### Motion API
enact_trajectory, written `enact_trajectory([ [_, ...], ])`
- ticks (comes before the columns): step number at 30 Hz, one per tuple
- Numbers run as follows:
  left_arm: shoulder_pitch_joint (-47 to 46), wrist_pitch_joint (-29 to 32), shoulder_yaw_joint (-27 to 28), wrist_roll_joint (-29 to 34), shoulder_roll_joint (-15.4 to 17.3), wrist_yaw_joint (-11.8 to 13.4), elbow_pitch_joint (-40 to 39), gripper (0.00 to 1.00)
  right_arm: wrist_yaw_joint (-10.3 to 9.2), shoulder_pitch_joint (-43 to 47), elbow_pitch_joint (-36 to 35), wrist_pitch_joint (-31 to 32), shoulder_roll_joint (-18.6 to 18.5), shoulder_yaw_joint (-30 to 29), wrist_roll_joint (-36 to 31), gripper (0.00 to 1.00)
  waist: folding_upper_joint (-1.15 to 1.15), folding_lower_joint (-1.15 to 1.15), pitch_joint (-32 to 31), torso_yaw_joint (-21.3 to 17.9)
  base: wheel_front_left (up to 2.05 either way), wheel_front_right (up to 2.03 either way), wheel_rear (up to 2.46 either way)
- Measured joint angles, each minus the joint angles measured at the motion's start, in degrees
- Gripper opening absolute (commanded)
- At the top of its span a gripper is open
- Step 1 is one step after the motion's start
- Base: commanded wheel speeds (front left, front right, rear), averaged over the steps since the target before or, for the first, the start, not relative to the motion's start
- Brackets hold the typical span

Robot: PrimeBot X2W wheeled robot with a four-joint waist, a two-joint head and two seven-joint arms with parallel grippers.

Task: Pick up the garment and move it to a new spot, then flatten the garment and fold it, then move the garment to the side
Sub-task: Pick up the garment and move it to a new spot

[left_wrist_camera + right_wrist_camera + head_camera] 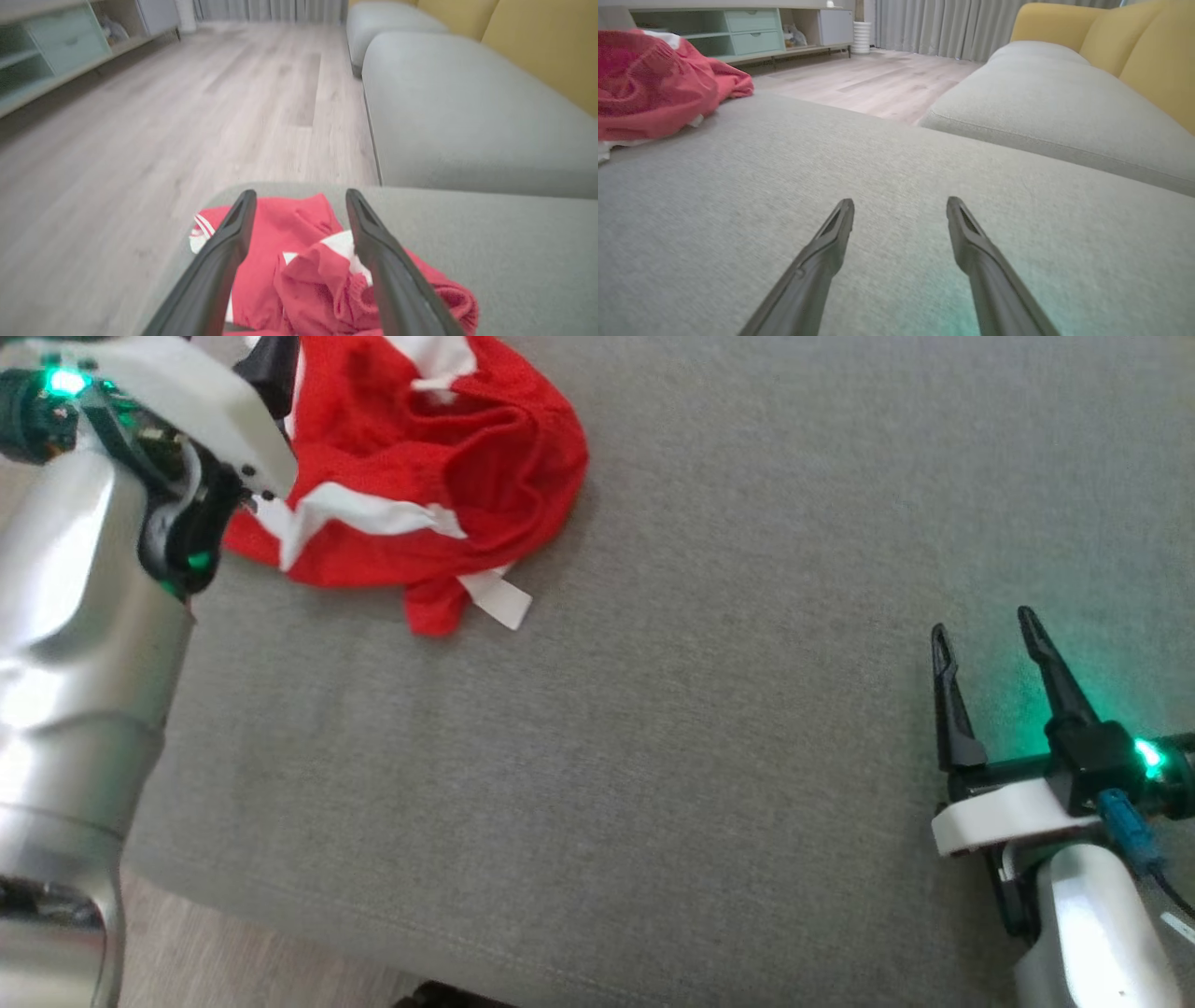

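Red garment (420, 476): lay crumpled, far left on cushion (700, 709).
Left gripper (300, 196): fingers apart over garment.
Right gripper (982, 623): fingers apart, near right.

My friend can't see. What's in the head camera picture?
A crumpled red-and-white garment lies at the top left of a grey cushion. The robot's left arm is at its left edge, and the right tool sits open at the lower right.
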Motion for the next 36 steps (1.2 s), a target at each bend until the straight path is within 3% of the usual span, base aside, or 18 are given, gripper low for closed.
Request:
enact_trajectory([
  [3, -2.59, 6.33, -4.12, -5.00, 0.32, 0.00, 3.89, 1.00, 0.00, -0.17, -0.88, -0.01, -0.03, -0.57, -1.19, 1.00, 0.00, 0.00, 2.09, -1.47, 0.00, 0.00, 0.00],
  [7, -4.42, 9.60, -7.99, -9.61, 0.68, 0.00, 7.47, 1.00, 0.00, -0.80, -2.80, -0.02, -0.03, -0.33, -1.79, 1.00, 0.00, -0.01, 4.52, -3.10, 0.00, 0.00, 0.00],
  [17, -5.26, 9.03, -15.49, -16.46, 2.29, 0.00, 12.18, 1.00, 0.01, -2.32, -6.21, -0.53, -0.08, -0.02, -2.30, 1.00, 0.00, -0.02, 8.74, -5.65, 0.00, 0.00, 0.00],
  [18, -5.26, 8.91, -16.49, -16.92, 2.32, 0.00, 11.99, 0.00, 0.02, -2.36, -6.67, -0.57, -0.07, -0.40, -2.30, 1.00, 0.00, -0.02, 9.16, -5.66, 0.00, 0.00, 0.00],
  [22, -5.58, 5.43, -21.29, -17.89, 3.28, 0.00, 8.94, 0.00, 0.04, -2.57, -7.39, -0.59, -0.07, -1.20, -2.30, 1.00, 0.00, -0.02, 9.94, -5.44, 0.00, 0.00, 0.00],
  [25, -6.90, -0.64, -23.80, -18.62, 5.27, 0.00, 6.65, 0.00, 0.04, -2.83, -6.05, -0.59, -0.09, -1.19, -1.86, 1.00, 0.00, -0.02, 8.91, -5.48, 0.00, 0.00, 0.00],
  [36, -15.99, -7.10, -34.50, -20.74, 12.74, 0.00, -5.75, 0.00, 0.04, -2.95, 0.14, -0.48, -0.11, 3.44, 11.25, 1.00, 0.00, -0.03, -1.60, -9.13, 0.00, 0.00, 0.00],
])
